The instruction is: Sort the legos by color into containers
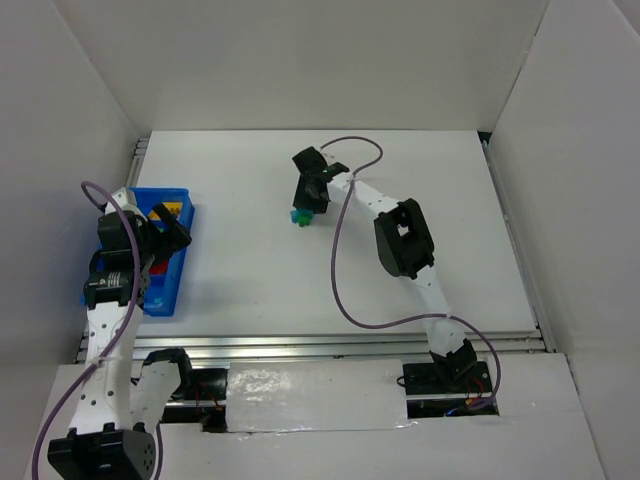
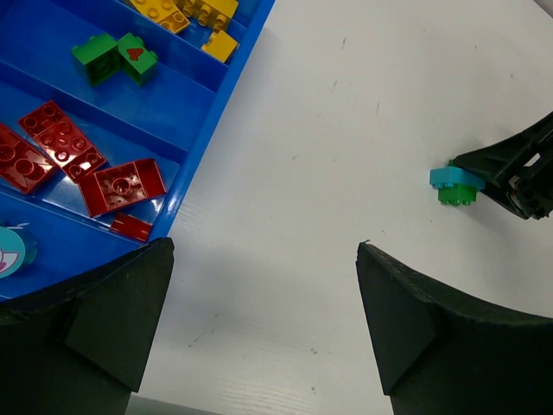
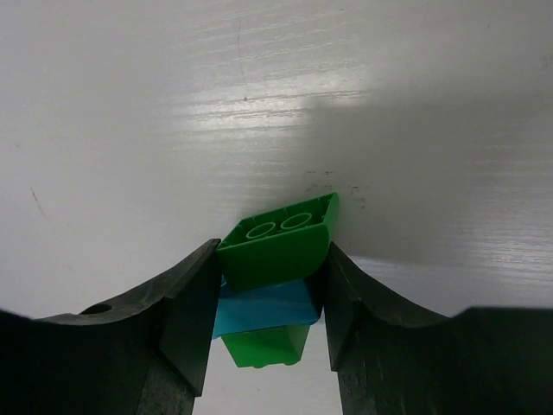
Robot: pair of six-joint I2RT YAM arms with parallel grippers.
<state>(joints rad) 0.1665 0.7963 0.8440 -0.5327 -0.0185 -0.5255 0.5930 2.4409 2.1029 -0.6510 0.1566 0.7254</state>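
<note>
From above, your right pincer [image 1: 306, 200] is out at mid-table with the green-and-teal stack [image 1: 300, 216] at its tips. The left pincer [image 1: 165, 232] hangs over the blue tray [image 1: 160, 302], which lies directly under it.

In the left wrist view, that pincer is spread wide with nothing between its jaws. The tray runs ahead and to its left. The yellow bricks [image 2: 186, 13] are in the farthest compartment, then the green bricks [image 2: 117, 59], then the red bricks [image 2: 78, 164], and a teal piece [image 2: 13, 251] is nearest. The stack is ahead and off to the right.

In the right wrist view, both fingers [image 3: 186, 320] press on the flanks of the stack: a green brick out at the tips, teal behind it and green again behind that. You can't tell from here whether it has left the table.

Expect it to be light and rigid, with smooth, slippery sides. The weak point is likely the clipped joints (a sideways knock could pop one). Hold it on the flat flanks and span the teal middle so all the layers come along. It mixes two colours, so it will probably need pulling apart before it goes into any compartment.
</note>
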